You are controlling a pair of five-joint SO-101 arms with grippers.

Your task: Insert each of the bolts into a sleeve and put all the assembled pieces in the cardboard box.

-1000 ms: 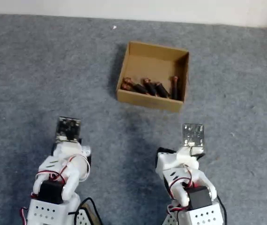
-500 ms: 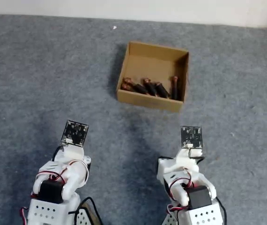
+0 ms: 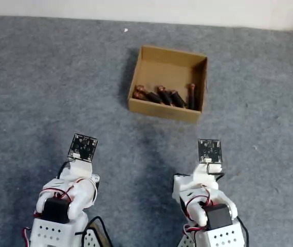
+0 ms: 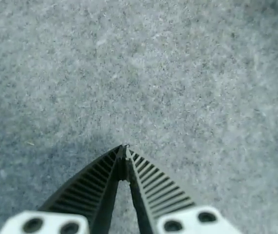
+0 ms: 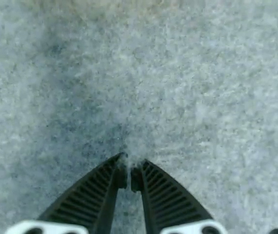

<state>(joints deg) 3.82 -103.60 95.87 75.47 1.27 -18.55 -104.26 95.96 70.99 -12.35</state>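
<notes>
The cardboard box [image 3: 162, 110] stands on the grey carpet at the middle back in the high view. Several dark bolt-and-sleeve pieces [image 3: 163, 96] lie in a row along its near wall. Both arms are folded back at the near edge, well short of the box: the left arm [image 3: 68, 193] at the near left, the right arm [image 3: 203, 195] at the near right. My left gripper [image 4: 125, 155] is shut with nothing in it, pointing down at bare carpet. My right gripper [image 5: 129, 170] is also shut and empty over bare carpet.
Grey carpet [image 3: 43, 77] covers the whole floor around the box. A pale wall strip [image 3: 136, 7] runs along the far edge. No loose bolts or sleeves lie on the carpet in the high view.
Both wrists tipped slightly during the first half second, the left one more, shifting their camera boards a little. Since then the arms have kept still. The box and its pieces have not moved.
</notes>
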